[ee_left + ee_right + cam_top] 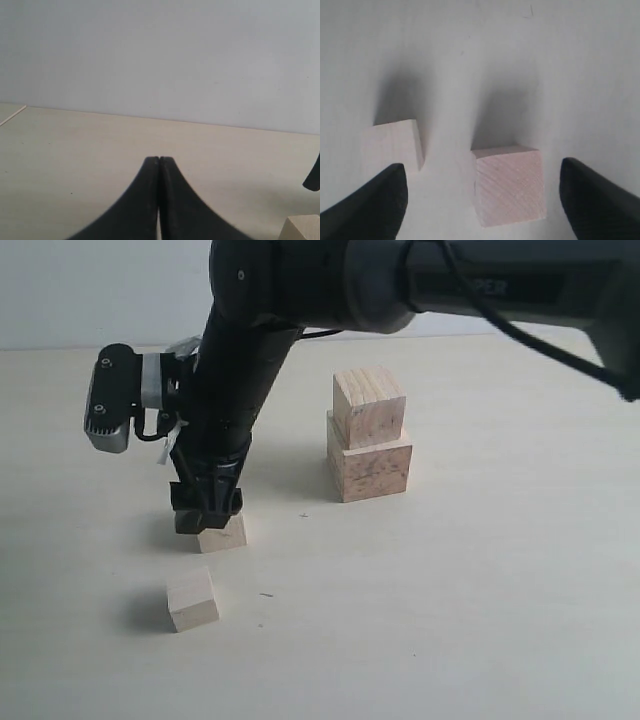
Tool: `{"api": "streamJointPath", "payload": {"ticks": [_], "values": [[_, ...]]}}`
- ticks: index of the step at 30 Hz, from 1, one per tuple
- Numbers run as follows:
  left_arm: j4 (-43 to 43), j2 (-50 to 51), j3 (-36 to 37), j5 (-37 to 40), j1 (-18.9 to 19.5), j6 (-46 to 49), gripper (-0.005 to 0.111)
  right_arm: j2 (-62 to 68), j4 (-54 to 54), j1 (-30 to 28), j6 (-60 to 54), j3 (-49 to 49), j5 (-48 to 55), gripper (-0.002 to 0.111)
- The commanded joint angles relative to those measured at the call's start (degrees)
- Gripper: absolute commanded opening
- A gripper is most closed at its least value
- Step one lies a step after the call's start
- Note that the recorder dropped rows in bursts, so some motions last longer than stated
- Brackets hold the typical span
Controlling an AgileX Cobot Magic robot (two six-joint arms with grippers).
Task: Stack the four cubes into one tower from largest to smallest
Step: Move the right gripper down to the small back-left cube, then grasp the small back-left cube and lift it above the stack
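Note:
The largest cube (370, 470), mottled, stands on the table with the second cube (369, 406) stacked on it, slightly turned. Two pale small cubes lie to the left: one (223, 534) directly under my right gripper (208, 512), the other (192, 598) nearer the front. In the right wrist view the right gripper (482, 200) is open, its fingers on either side of one small cube (509, 185) without touching it; the other small cube (392, 145) lies beside, outside the jaws. My left gripper (159, 165) is shut and empty, low over the table.
The right arm (330, 280) reaches from the upper right across the table (480, 620) to the left side. A pale cube corner (302, 227) and a dark edge (313, 175) show at the border of the left wrist view.

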Motion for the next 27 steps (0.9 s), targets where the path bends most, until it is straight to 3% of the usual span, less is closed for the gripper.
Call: {"api": "streamJointPath", "payload": {"ticks": [1,17,22,27], "values": [[-0.3,-0.4,0.2,0.0,-0.4,-0.1,0.0,4.7,-0.8,-1.1,-0.6,-3.9,0.0,0.078],[-0.3,-0.4,0.2,0.0,-0.4,-0.1,0.0,10.8,-1.0,-3.1,-0.6,-5.1,-1.5,0.074],[-0.3,-0.4,0.2,0.0,-0.4,-0.1,0.0,10.9,-1.0,-3.1,0.1,-5.1,-1.7,0.065],[-0.3,-0.4,0.2,0.0,-0.4,0.0,0.0,11.0,-0.6,-3.1,6.0,-5.1,-1.6,0.042]]}}
